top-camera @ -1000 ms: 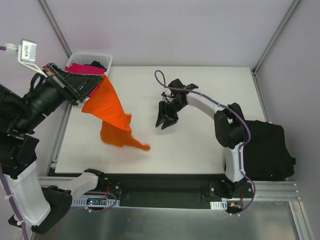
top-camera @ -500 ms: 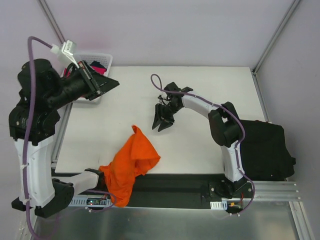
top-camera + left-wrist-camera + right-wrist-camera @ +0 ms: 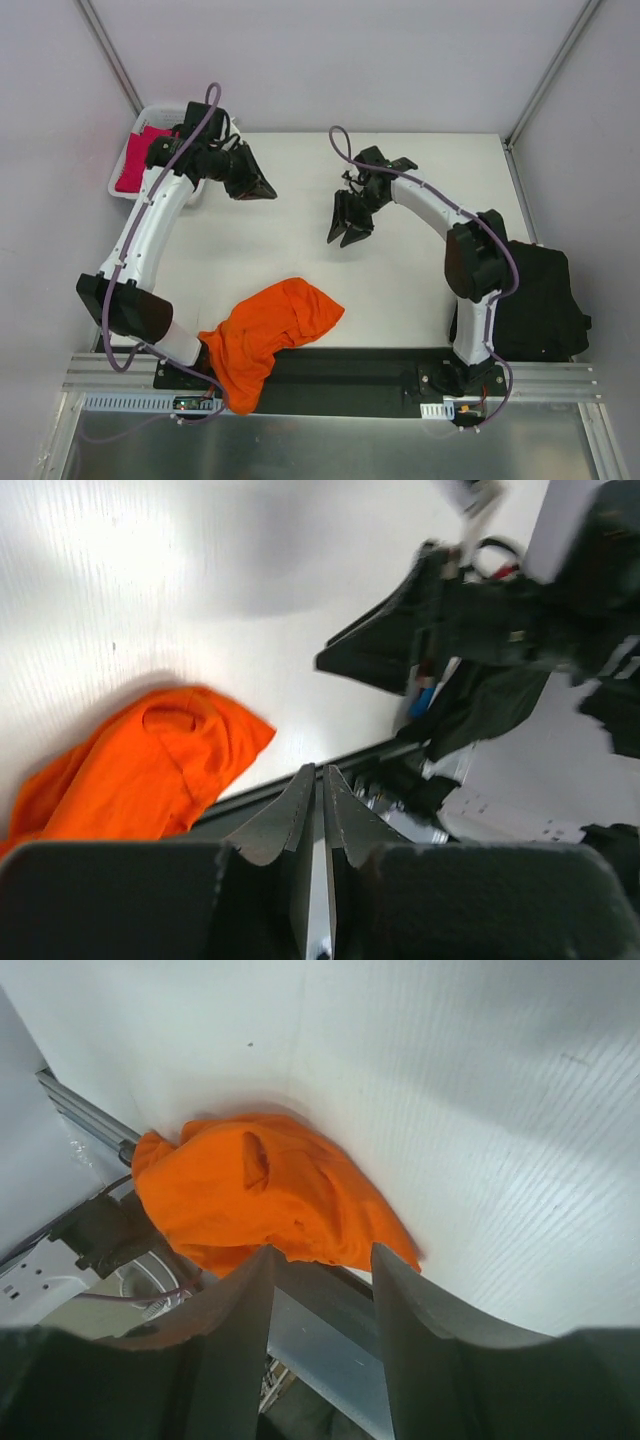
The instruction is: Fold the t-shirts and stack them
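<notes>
Orange t-shirt lies crumpled at the near edge of the white surface, left of centre. One part rests on the surface. The rest spills over the edge onto the black rail, just beside the left arm's base. The wrist views show the surface is finely ribbed and matte, with a soft glare patch in the left wrist view. Pale lilac-grey walls close in the room, with metal struts slanting up the back corners and a brushed metal floor below the rail.

A white plastic lattice basket sits at the far left corner of the surface, holding a magenta-pink t-shirt. A black shirt pile lies off the right edge, beside the right arm's base.

The left arm reaches up the left side and partly covers the basket. Its jaws are pressed together on nothing and hang over the far left part of the surface. The right arm arcs in from the right. Its jaws are spread, hold nothing and hang over the middle of the surface, well apart from the orange t-shirt. Purple cables loop along both arms.
</notes>
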Available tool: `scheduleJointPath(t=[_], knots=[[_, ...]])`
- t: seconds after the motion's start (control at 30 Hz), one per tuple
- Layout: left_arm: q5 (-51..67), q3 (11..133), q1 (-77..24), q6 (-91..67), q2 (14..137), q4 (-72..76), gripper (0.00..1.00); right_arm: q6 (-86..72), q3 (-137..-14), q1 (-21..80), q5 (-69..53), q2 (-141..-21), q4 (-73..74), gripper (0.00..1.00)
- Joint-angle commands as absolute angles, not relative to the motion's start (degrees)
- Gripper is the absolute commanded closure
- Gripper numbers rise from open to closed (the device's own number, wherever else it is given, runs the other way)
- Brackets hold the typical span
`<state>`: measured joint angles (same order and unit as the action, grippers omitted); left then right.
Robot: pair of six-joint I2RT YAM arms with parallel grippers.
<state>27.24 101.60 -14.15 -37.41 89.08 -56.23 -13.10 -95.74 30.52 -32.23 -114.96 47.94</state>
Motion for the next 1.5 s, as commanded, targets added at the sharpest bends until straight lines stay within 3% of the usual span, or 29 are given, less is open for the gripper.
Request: scheduleJointPath(t=[0.0, 0.33, 0.63, 1.4, 1.47], knots=[[29.2, 92.9, -16.6, -35.4, 83.0, -57.2, 0.93, -9.7, -92.2, 32.2, -33.0, -105.6, 52.5, 0.53], [25.7, 64.3, -20.6, -35.7, 70.5, -56.5, 0.95, -8.3, -78.5, 36.8, -33.7, -100.2, 52.6, 0.52], [26.5, 47.0, -20.6, -36.6, 65.4, -49.6, 0.96, -11.5, -69.6, 41.1, -33.3, -100.6, 46.1, 0.53], [30.4, 44.2, -20.6, -36.7, 70.2, -43.9, 0.96, -21.5, -69.5, 49.0, -32.7, -111.8, 29.0, 0.54], [29.9, 44.3, -20.6, -36.4, 70.7, -44.0, 0.96, -21.5, -69.3, 49.3, -32.0, -112.3, 28.6, 0.65]])
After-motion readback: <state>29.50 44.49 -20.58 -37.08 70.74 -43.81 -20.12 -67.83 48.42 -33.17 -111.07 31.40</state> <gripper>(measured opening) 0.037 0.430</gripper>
